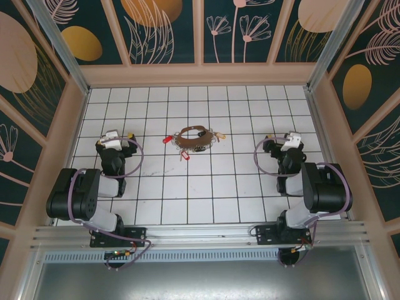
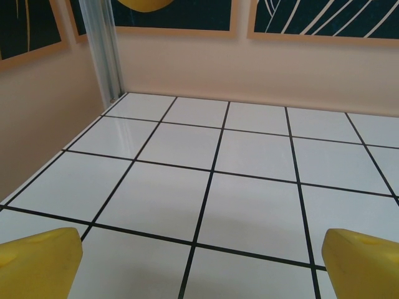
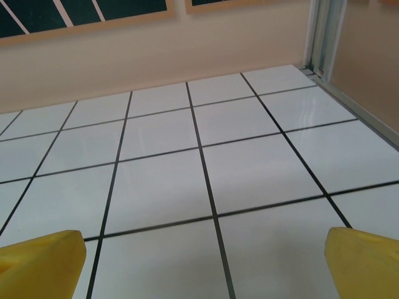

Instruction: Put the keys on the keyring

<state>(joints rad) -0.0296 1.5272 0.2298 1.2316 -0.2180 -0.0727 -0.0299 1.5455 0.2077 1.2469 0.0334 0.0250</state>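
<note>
Standing wide open with nothing in them, the left gripper (image 2: 199,274) and the right gripper (image 3: 202,268) hover low over bare white tiles. Both face the far wall, and their yellow fingers (image 2: 37,265) are spread to the corners of the wrist views. The keyring (image 1: 194,139) lies flat on the tiled table (image 1: 237,187) between the 2 arms, so either arm would have to swing inward toward the middle to reach it. It is a tan-brown hoop, a little wider across than deep, fringed with small silvery keys and red tags (image 1: 167,140). The keys (image 1: 217,133) look to be the pale little cluster just beside the hoop's right rim, too small to make out clearly. If that is them, the right arm sits nearer.
</note>
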